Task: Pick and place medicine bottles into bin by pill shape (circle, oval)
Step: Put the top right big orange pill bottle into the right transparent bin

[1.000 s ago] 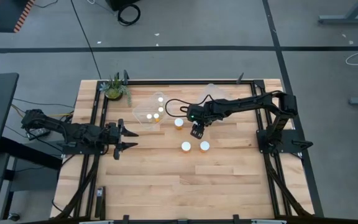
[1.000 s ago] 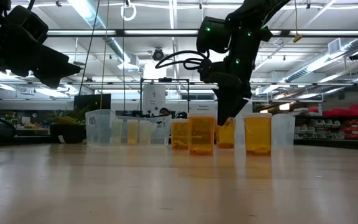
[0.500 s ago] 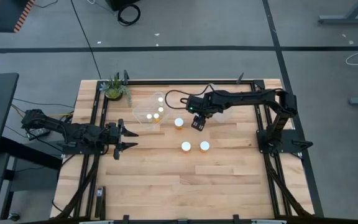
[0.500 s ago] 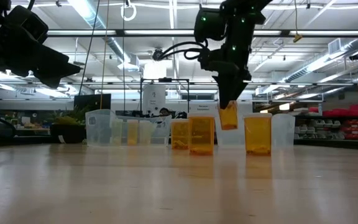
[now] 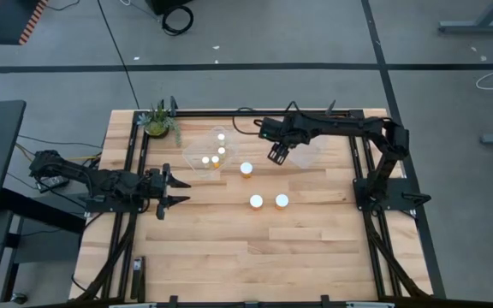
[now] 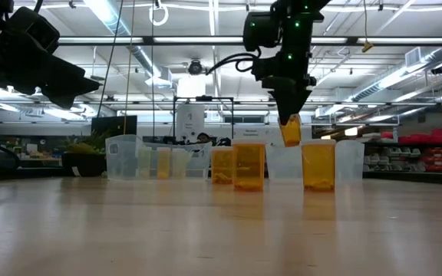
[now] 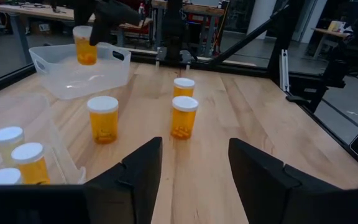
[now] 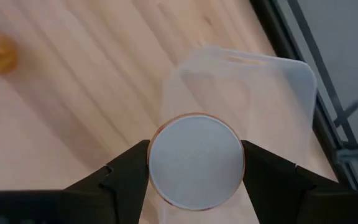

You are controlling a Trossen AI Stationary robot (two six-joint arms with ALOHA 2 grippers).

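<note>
My right gripper (image 5: 276, 155) is shut on an orange medicine bottle (image 6: 290, 134) with a white cap (image 8: 196, 160). It holds the bottle in the air at the near edge of a clear bin (image 5: 305, 147). Three more orange bottles (image 5: 246, 168) (image 5: 256, 202) (image 5: 282, 201) stand upright on the wood. A second clear bin (image 5: 202, 156) to the left holds four bottles (image 5: 221, 135). My left gripper (image 5: 176, 190) waits open at the table's left side, level, holding nothing. My right gripper pinches the bottle's white cap at its rim (image 8: 155, 163) between its two fingers (image 8: 126, 171), one on either side. The fingers come from above, slanting down. The bottle hangs upright below them (image 7: 86, 48), lifted clear of the table, over the bin's edge.
A small potted plant (image 5: 157, 122) stands at the far left corner. Black rails (image 5: 229, 112) frame the table's far and side edges. Bare wood (image 5: 255, 248) lies across the near half of the table.
My right gripper has risen and gone toward the table's far edge and the right bin, tipping to point less steeply. The orange bottle, which stood low beside the others, is now lifted clear and hangs by the bin.
</note>
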